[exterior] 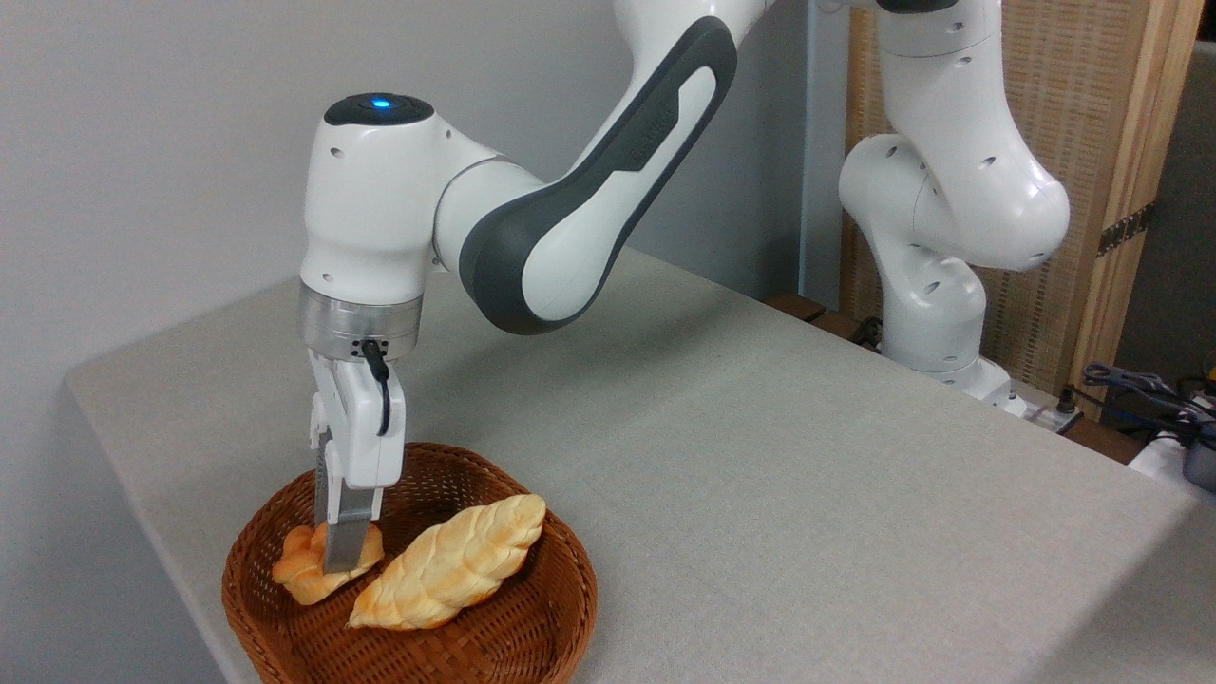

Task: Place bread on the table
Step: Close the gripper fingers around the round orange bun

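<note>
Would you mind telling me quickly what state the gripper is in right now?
Gripper: lowered into the basket, fingers on either side of the small bun; whether they are clamped on it cannot be told.

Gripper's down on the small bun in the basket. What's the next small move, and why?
Probably close firmly, then lift straight up. The gripper has its fingers down around the bun, which still sits in the basket beside the braided loaf. Whether it is gripped yet is unclear.

The robot's white two-finger gripper hides the middle of the small orange-brown knotted bun, so its grip stays unclear.
</note>
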You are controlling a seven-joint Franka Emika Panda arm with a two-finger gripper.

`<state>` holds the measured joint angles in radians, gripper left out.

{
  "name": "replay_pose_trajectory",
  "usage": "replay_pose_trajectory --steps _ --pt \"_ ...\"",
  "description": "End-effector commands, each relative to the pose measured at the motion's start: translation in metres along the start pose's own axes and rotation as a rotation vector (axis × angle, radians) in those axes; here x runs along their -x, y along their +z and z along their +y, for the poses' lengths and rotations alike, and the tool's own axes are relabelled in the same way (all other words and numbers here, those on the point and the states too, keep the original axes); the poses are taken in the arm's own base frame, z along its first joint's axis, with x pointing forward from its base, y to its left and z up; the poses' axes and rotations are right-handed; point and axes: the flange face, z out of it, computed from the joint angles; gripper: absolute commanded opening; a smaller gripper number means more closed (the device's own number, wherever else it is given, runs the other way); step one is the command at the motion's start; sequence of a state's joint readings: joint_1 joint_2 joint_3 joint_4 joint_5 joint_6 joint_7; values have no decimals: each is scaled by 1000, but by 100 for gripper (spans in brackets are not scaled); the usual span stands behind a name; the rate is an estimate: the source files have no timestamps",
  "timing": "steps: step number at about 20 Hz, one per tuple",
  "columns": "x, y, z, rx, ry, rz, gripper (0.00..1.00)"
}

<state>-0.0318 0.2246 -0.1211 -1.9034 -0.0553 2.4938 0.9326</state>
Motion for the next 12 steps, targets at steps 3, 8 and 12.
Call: replay_pose_trajectory --steps 3,8,12 --pt "1 -11 -3 -24 2 11 31" --pt "2 -35 -7 -35 -20 22 29" --pt "7 -60 -9 -32 -28 12 32"
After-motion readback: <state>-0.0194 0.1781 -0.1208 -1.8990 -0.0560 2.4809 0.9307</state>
